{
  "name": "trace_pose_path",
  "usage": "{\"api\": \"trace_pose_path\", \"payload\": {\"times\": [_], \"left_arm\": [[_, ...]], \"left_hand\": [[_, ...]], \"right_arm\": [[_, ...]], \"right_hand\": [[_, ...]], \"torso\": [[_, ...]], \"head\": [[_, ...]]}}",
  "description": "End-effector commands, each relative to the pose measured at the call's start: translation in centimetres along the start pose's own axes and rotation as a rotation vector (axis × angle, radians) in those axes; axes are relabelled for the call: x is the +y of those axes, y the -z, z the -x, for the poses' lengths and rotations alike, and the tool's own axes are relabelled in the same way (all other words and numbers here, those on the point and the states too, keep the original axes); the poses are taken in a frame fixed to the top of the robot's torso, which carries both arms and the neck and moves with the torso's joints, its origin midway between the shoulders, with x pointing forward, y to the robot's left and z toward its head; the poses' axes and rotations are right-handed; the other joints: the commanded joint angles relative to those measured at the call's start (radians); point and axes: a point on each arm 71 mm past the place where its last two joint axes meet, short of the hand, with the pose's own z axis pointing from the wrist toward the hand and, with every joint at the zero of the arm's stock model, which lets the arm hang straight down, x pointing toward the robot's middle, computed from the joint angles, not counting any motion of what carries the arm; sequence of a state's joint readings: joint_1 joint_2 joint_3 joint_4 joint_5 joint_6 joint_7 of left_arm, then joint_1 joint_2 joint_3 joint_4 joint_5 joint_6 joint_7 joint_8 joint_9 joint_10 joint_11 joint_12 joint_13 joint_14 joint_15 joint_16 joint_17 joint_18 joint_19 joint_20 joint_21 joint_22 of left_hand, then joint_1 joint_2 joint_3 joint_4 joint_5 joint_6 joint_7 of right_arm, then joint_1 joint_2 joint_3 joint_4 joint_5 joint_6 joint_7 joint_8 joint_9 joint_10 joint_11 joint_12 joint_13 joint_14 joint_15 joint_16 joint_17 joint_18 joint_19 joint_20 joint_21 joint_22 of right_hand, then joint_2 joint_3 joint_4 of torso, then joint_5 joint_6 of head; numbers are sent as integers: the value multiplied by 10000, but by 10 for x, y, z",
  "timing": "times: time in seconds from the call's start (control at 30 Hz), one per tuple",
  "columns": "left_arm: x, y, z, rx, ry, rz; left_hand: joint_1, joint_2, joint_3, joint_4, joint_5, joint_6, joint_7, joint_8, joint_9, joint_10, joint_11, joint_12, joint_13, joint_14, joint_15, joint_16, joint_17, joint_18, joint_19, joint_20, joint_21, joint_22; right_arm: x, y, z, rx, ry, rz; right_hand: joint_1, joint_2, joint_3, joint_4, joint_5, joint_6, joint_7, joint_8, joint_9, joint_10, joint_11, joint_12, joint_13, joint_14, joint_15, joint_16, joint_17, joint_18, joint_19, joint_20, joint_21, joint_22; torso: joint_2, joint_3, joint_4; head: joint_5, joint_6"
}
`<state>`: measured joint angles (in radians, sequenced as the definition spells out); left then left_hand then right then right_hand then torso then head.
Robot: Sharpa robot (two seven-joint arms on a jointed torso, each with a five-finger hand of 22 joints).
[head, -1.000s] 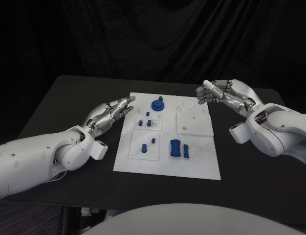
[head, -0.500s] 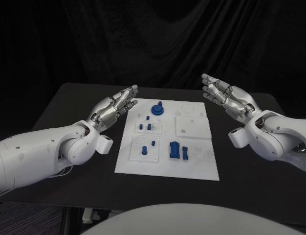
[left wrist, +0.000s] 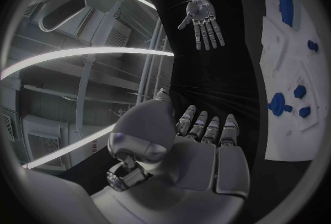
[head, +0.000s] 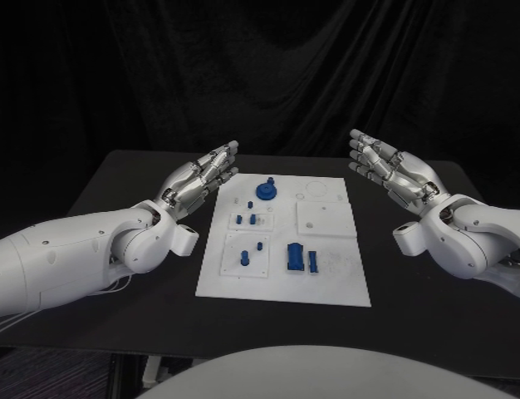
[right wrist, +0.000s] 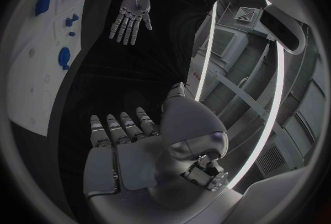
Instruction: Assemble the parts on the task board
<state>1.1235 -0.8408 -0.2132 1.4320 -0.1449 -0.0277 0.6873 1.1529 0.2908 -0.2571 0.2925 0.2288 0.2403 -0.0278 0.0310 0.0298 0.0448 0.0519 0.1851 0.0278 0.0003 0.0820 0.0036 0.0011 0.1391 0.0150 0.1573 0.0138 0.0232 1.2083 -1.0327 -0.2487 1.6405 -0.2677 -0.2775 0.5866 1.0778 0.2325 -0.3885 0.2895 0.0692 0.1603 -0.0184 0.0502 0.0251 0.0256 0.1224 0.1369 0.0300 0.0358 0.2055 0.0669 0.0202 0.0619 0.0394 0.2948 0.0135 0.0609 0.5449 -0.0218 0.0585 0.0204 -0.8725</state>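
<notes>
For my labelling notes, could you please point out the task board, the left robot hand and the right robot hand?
task board point(head: 332, 283), head view, bare white area near its front edge.
left robot hand point(head: 200, 180), head view, middle of the hand.
right robot hand point(head: 392, 170), head view, middle of the hand.

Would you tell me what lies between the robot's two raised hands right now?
In the head view, the far end of the task board with its round blue part lies between the left hand and right hand.

This was a lab or test studio. A black curtain point(head: 272, 75) hung at 12 o'clock behind the black counter point(head: 129, 179). Exposed ceiling ducts point(right wrist: 276, 20) and strip lights point(left wrist: 76, 56) showed overhead.
</notes>
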Motion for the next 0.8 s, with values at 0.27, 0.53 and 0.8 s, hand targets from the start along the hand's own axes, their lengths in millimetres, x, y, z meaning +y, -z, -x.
{"api": "trace_pose_path", "payload": {"times": [0.27,0.53,0.8], "left_arm": [[-2,-4,-2,-472,-155,-1],[-9,-14,-8,-1941,-542,74],[-20,-24,-15,-4187,-900,394]], "left_hand": [[-5234,-1324,1218,-1324,-1015,-1079,278,-310,-298,-448,-519,-831,-278,-3,-820,-36,-11,-496,-150,-684,-138,-232],[-6869,-1733,1588,-1722,-1347,-1416,278,-310,-298,-448,-519,-1083,-278,-3,-820,-36,-11,-644,-150,-1573,-138,-232],[-8276,-2087,2571,-2065,-2288,-1672,278,-310,-298,-448,-519,-1851,-278,-3,-820,-36,-11,-1391,-150,-1573,-138,-232]], "right_arm": [[1,-10,-5,-572,-107,-2],[1,-35,-21,-2316,-566,-210],[0,-57,-41,-4143,-1242,-806]], "right_hand": [[-8732,-2325,3180,-2895,-692,-1603,184,-502,-251,-256,-1224,-1369,-300,-358,-2055,-669,-202,-619,-394,-2948,-135,-609],[-10778,-2325,3885,-2895,-692,-1603,184,-502,-251,-256,-1224,-1369,-300,-358,-2055,-669,-202,-619,-394,-2948,-135,-609],[-10778,-2325,3885,-2895,-692,-1603,184,-502,-251,-256,-1224,-1369,-300,-358,-2055,-669,-202,-619,-394,-2948,-135,-609]], "torso": [[1,25,-69],[-2,100,-270],[-6,190,-510]], "head": [[-23,312],[-94,1252],[-178,2374]]}}
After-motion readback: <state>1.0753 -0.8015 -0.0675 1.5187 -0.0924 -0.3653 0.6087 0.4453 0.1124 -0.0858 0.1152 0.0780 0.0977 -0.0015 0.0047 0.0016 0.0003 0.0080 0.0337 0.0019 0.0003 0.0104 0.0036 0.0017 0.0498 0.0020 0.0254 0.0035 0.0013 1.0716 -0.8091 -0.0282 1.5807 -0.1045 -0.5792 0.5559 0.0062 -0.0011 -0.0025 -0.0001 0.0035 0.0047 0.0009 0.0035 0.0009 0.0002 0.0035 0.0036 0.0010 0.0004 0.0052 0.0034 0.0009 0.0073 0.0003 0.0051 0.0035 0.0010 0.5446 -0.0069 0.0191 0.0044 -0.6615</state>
